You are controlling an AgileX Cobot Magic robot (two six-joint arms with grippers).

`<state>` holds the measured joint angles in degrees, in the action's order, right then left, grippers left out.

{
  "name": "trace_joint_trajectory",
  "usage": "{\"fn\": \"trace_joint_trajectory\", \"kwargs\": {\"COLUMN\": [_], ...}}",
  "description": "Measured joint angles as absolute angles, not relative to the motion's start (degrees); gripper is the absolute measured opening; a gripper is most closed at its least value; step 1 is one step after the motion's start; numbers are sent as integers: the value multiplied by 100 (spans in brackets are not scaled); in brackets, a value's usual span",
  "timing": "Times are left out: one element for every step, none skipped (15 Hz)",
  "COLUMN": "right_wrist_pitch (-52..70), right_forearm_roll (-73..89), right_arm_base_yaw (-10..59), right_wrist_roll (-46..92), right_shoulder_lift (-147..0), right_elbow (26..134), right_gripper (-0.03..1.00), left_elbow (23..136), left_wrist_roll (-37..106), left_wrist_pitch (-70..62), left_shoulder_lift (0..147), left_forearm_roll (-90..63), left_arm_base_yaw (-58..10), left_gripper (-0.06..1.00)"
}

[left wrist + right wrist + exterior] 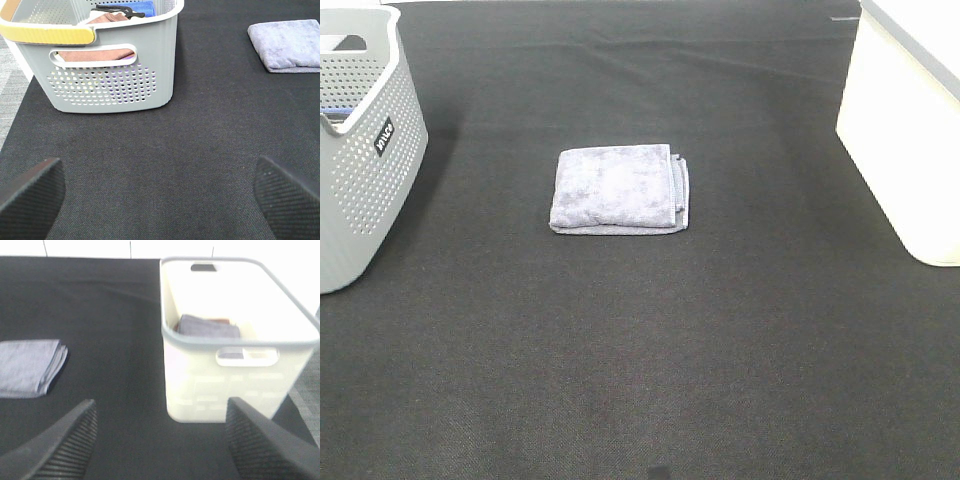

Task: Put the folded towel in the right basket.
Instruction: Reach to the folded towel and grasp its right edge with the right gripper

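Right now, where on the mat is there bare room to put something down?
The near strip of the black mat, in front of the folded towel, is bare. So are the gaps between the towel and the grey basket, and between it and the white basket. It is crowded only at the left and right edges, where the baskets stand.

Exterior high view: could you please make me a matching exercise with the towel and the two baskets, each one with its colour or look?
Things:
1. folded towel
2. left basket
3. right basket

Colour or look:
a. cream, plain wall
b. lavender grey, soft cloth
c. grey, wall full of small holes

Pairs: 1-b; 2-c; 3-a
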<state>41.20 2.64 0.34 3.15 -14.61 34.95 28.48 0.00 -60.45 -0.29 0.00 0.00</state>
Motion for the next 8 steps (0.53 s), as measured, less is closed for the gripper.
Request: {"fn": "trace_joint_trajectory", "kwargs": {"right_wrist_pitch": [3736, 3581, 3472, 3403, 3398, 3403, 3466, 3610], "right_forearm_roll": [264, 264, 264, 264, 264, 264, 269, 344], "right_arm_base_yaw": [34, 34, 34, 34, 34, 34, 34, 34], "right_wrist_roll": [315, 315, 321, 321, 321, 327, 332, 332], "right_shoulder_lift": [-2240, -2750, -3335, -3930, -4463, -4990, -5569, -6085], "right_elbow": [3804, 4016, 4246, 4538, 4864, 5191, 5541, 5947], "right_gripper": [69, 69, 69, 69, 69, 69, 69, 69], "left_elbow": [2848, 2848, 2848, 2848, 2848, 2848, 2848, 2848], "left_wrist_roll": [0, 0, 0, 0, 0, 0, 0, 0], "left_wrist_pitch": [-6045, -6045, -6045, -6045, -6045, -6045, -6045, -6045], "left_shoulder_lift": [-29, -29, -29, -29, -29, -29, -29, -29], "left_forearm_roll": [0, 0, 0, 0, 0, 0, 0, 0], "left_arm_base_yaw": [0, 0, 0, 0, 0, 0, 0, 0], "left_gripper": [97, 97, 97, 97, 97, 97, 97, 97]}}
